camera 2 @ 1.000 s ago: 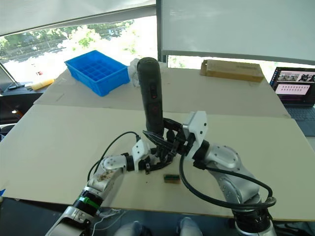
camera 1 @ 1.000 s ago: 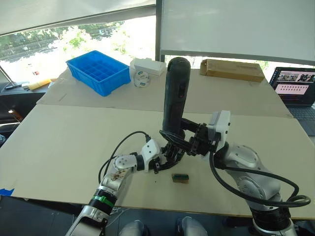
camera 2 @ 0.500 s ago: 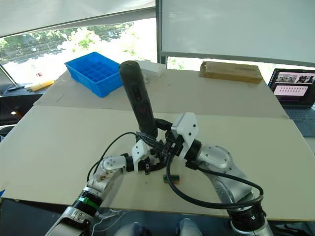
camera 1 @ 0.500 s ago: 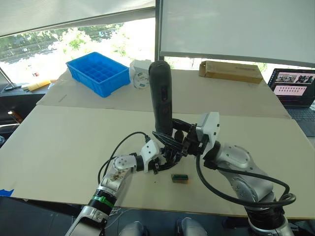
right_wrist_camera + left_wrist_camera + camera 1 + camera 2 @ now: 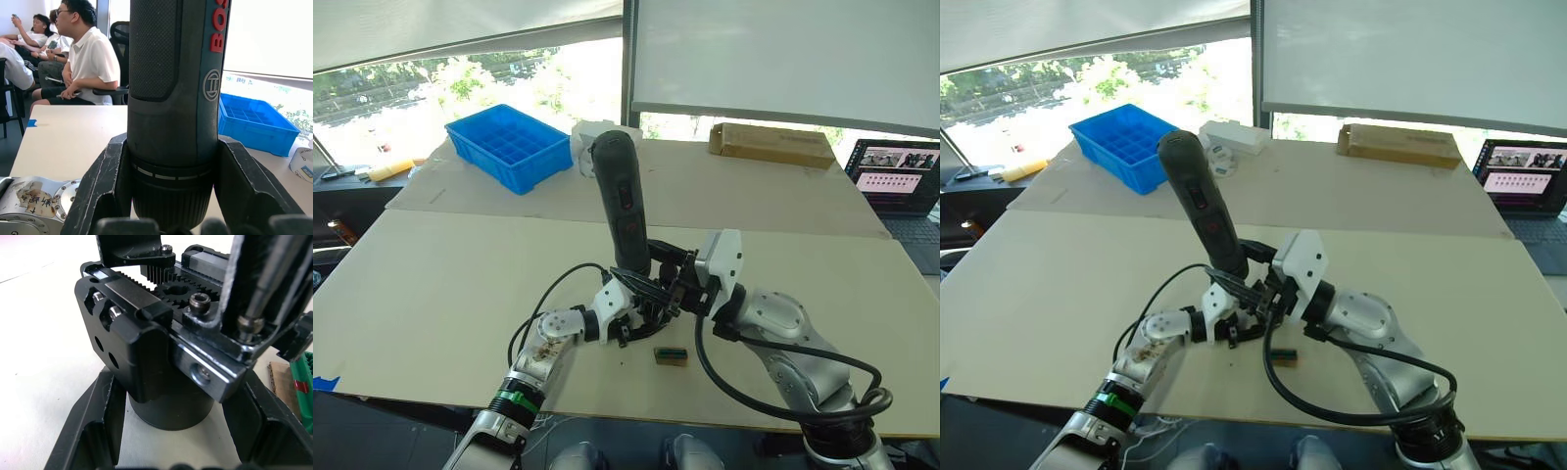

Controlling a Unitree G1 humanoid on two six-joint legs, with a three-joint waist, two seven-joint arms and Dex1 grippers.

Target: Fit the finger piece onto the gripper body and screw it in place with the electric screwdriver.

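Right gripper is clamping the long black electric screwdriver; left gripper is clamping the squat black cylindrical gripper body. Bit should be sitting square in the screw head (screwdriver is leaning now).

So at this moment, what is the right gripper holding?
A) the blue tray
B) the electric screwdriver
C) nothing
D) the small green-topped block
B: the right gripper is clamped around the lower end of the electric screwdriver, with a black finger pressed against each side of its barrel.

Both arms reach inward and meet, left claw and right claw each clamped around an object.
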